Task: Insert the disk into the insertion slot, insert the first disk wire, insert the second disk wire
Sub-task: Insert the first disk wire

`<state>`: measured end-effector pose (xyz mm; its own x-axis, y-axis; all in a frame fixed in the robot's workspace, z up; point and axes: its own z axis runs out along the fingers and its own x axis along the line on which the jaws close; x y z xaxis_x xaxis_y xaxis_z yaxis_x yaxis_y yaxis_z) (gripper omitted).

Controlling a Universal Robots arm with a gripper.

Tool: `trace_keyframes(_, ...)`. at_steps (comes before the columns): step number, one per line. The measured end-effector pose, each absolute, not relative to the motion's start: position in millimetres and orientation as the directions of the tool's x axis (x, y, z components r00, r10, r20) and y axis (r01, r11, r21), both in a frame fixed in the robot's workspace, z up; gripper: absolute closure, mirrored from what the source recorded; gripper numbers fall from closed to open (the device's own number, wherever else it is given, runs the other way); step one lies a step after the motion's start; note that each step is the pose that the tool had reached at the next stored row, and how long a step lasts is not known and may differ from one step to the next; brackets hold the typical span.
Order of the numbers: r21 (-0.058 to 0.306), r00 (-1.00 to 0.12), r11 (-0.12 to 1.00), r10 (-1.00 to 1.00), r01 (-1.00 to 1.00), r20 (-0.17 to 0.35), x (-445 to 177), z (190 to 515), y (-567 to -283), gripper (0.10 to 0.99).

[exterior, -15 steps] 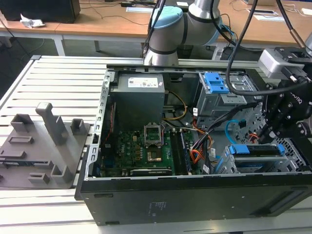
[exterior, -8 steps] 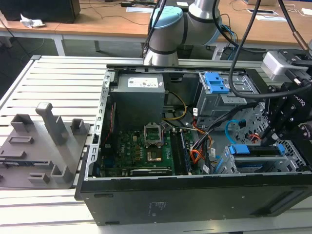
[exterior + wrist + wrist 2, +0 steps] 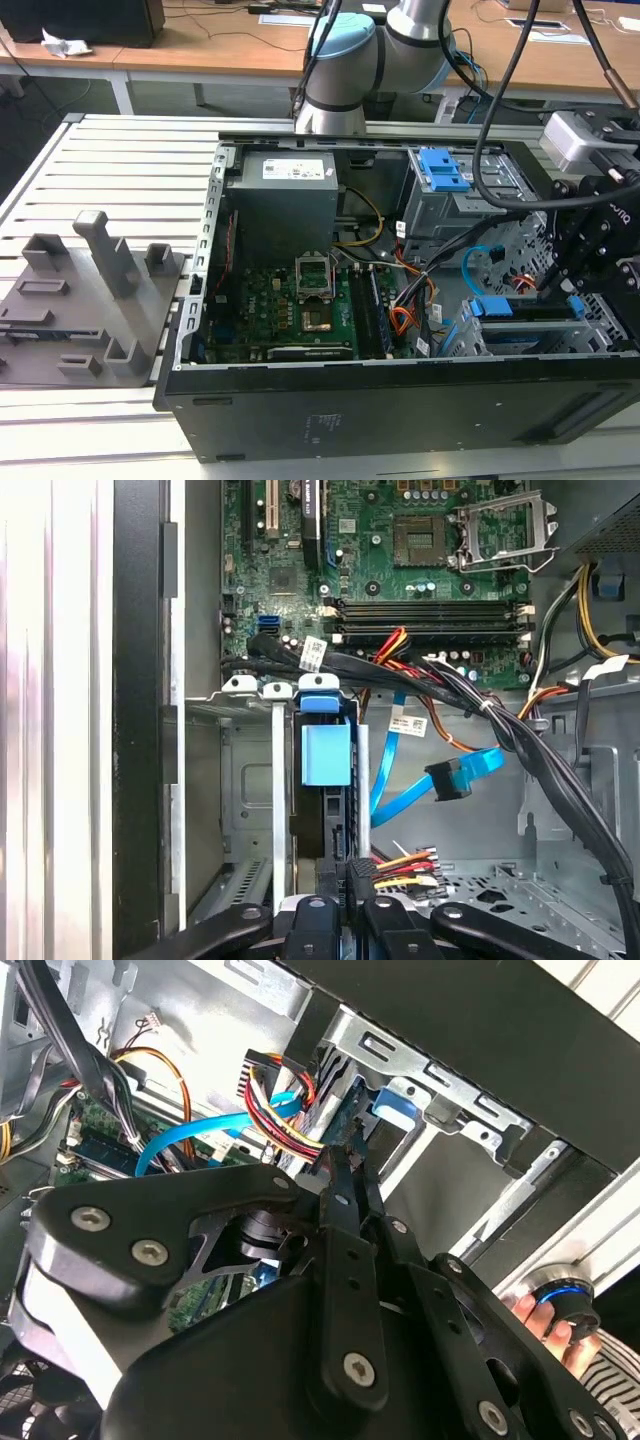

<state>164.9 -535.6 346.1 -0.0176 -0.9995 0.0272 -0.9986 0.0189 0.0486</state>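
The disk (image 3: pixel 325 752), in its bright blue carrier, sits edge-on inside the grey metal insertion slot (image 3: pixel 245 780); the exterior view shows the disk (image 3: pixel 522 308) at the case's lower right. My gripper (image 3: pixel 352 878) is at the disk's near end, shut on the black plug of the first disk wire (image 3: pixel 405 864), whose red, yellow and orange strands fan out beside the fingers. In the second wrist view the gripper (image 3: pixel 350 1155) presses that first disk wire (image 3: pixel 287 1110) against the disk's edge. The second disk wire (image 3: pixel 400 792), light blue, hangs loose with its dark plug free.
A thick black cable bundle (image 3: pixel 520 740) crosses the bay beside the gripper. The motherboard (image 3: pixel 285 300) covers part of the case floor, with the taller cage and blue clip (image 3: pixel 441 170) behind. A hand (image 3: pixel 545 1325) rests outside the case. A grey fixture (image 3: pixel 90 290) stands at the exterior view's left.
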Motion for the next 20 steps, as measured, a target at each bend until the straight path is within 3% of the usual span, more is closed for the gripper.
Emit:
trace_keyframes(16,0.049,-0.018,0.019,-0.999,-0.999,0.027,168.1,339.7,-533.4,0.925)
trace_keyframes(18,0.049,-0.018,0.019,-0.999,-0.999,0.027,168.1,339.3,-533.4,0.851)
trace_keyframes(20,0.049,-0.017,0.019,-0.999,-0.999,0.027,168.1,346.7,-533.4,0.851)
